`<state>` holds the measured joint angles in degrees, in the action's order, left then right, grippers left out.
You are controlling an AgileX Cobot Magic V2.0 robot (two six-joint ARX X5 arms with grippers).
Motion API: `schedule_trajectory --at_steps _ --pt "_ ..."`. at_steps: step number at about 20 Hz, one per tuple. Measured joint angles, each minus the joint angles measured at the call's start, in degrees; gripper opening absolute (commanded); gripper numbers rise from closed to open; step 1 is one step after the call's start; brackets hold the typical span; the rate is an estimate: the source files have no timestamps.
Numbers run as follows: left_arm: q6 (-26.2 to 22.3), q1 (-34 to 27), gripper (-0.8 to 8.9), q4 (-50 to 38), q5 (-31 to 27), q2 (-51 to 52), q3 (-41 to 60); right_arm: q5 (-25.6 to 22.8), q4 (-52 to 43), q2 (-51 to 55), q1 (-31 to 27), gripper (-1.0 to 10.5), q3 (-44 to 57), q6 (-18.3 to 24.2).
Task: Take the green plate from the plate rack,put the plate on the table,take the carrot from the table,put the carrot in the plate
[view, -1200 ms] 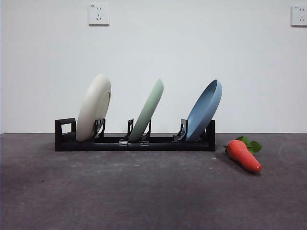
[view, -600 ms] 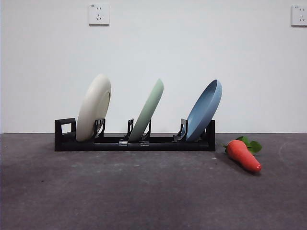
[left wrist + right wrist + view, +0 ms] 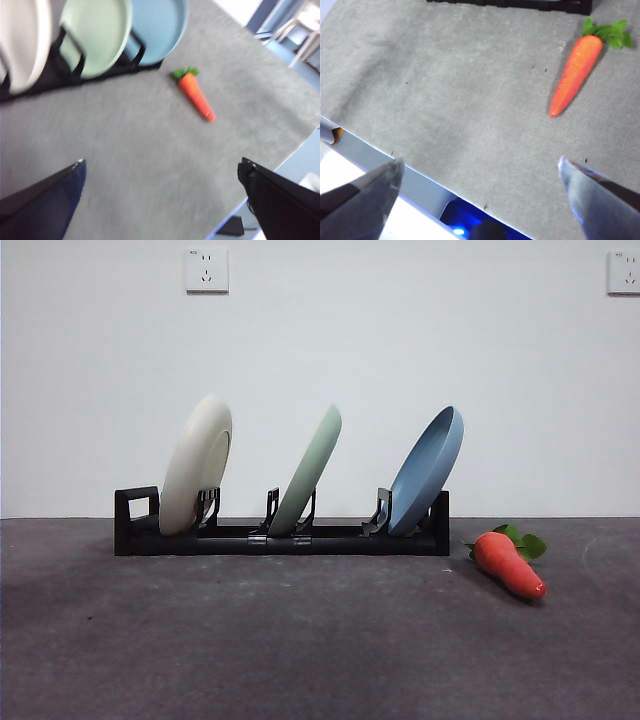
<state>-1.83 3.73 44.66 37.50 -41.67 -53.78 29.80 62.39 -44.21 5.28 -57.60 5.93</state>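
Observation:
The pale green plate (image 3: 309,472) stands tilted in the middle slot of the black plate rack (image 3: 280,537) on the dark grey table (image 3: 300,640). It also shows in the left wrist view (image 3: 97,35). The orange carrot (image 3: 508,562) with green leaves lies on the table to the right of the rack, and shows in the left wrist view (image 3: 196,95) and the right wrist view (image 3: 575,70). My left gripper (image 3: 160,192) is open and empty, well back from the rack. My right gripper (image 3: 480,187) is open and empty over the table's near edge. Neither gripper shows in the front view.
A cream-white plate (image 3: 195,465) stands in the rack's left slot and a blue plate (image 3: 427,472) in its right slot. The rack's loop handle (image 3: 136,506) is at its left end. A white wall with two sockets rises behind the table.

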Motion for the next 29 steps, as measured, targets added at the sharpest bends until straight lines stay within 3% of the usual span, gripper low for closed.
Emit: schedule_trajectory --at_steps 9,12,20,29 --pt "1.9 19.8 5.39 -18.1 -15.6 -26.1 -16.0 0.0 0.0 -1.5 0.0 5.9 0.0 0.0" --pt "1.8 23.5 5.39 -25.1 -20.2 -38.0 -23.7 0.0 0.0 -1.5 0.0 5.9 0.0 -0.1" --pt "0.9 24.6 5.39 -29.7 -27.9 -64.6 -41.2 0.0 0.0 -1.6 0.0 5.9 0.0 -0.4" --pt "0.8 24.6 5.29 -37.9 -31.4 -73.9 -41.4 0.0 0.0 -1.6 0.0 5.9 0.0 -0.6"
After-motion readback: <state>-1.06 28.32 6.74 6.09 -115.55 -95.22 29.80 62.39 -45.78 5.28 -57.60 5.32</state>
